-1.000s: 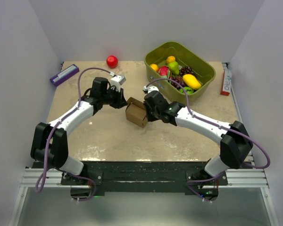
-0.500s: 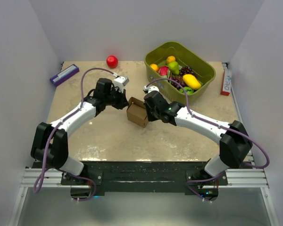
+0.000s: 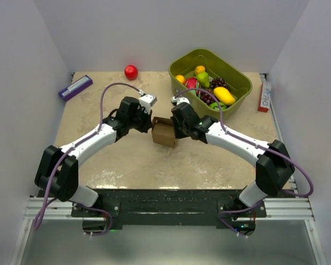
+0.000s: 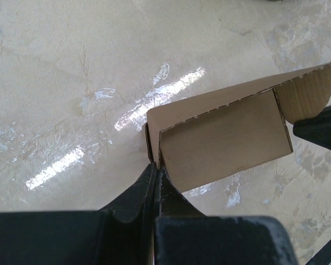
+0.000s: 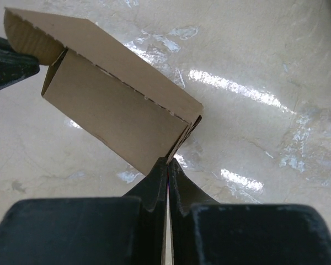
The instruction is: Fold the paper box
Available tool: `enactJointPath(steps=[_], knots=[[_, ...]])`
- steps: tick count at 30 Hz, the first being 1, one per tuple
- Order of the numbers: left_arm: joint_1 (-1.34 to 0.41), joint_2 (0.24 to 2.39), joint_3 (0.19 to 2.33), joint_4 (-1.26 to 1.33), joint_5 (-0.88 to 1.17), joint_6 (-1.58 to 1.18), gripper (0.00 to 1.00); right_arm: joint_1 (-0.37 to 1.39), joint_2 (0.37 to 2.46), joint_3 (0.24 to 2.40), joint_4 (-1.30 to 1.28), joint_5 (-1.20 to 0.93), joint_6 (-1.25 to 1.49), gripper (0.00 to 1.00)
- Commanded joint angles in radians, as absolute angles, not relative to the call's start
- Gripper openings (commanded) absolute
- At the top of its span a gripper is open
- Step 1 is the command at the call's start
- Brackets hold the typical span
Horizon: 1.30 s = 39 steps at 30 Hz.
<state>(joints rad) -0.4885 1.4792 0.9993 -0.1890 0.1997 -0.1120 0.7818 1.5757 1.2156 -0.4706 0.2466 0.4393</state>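
Between left tool point(image 4: 155, 175) and right tool point(image 5: 168, 167), paper box point(image 3: 164, 134), sides hidden.

A beige table point(image 3: 127, 160) with a marbled, shiny surface is seen. Near its far edge a small red round object point(image 3: 131, 72) is placed, and a purple-and-white flat box point(image 3: 75, 87) lies at the far left. A green bin point(image 3: 186, 58) stands at the far right, with a red-and-white slim box point(image 3: 263, 95) near it, along the right edge. The paper box point(image 3: 164, 133) is found near the middle; whether it rests on the surface cannot be told.
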Motion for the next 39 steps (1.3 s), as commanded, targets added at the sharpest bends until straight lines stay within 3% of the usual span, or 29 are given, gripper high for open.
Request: enactJointPath(steps=[1, 20, 22, 23, 26, 27, 30, 34, 39], knots=[[-0.511, 1.459, 0.979, -0.219, 0.182, -0.106, 0.0, 0.762, 1.591, 1.259, -0.428, 0.187, 0.462, 0.02], [-0.528, 1.453, 0.98, -0.21, 0.196, -0.124, 0.0, 0.758, 1.62, 1.192, -0.453, 0.21, 0.477, 0.01], [-0.529, 1.451, 0.979, -0.21, 0.193, -0.126, 0.0, 0.758, 1.608, 1.193, -0.459, 0.212, 0.48, 0.06], [-0.528, 1.451, 0.979, -0.21, 0.192, -0.126, 0.0, 0.758, 1.602, 1.196, -0.462, 0.213, 0.479, 0.16], [-0.528, 1.447, 0.982, -0.213, 0.183, -0.127, 0.0, 0.758, 1.572, 1.216, -0.485, 0.221, 0.479, 0.28], [-0.529, 1.447, 0.98, -0.212, 0.181, -0.127, 0.0, 0.758, 1.565, 1.218, -0.488, 0.222, 0.477, 0.36], [-0.528, 1.443, 0.982, -0.213, 0.179, -0.13, 0.0, 0.759, 1.534, 1.236, -0.5, 0.232, 0.476, 0.46], [-0.529, 1.442, 0.982, -0.212, 0.179, -0.132, 0.0, 0.758, 1.511, 1.261, -0.505, 0.227, 0.477, 0.5], [-0.529, 1.439, 0.985, -0.212, 0.179, -0.132, 0.0, 0.758, 1.513, 1.287, -0.512, 0.23, 0.476, 0.48]])
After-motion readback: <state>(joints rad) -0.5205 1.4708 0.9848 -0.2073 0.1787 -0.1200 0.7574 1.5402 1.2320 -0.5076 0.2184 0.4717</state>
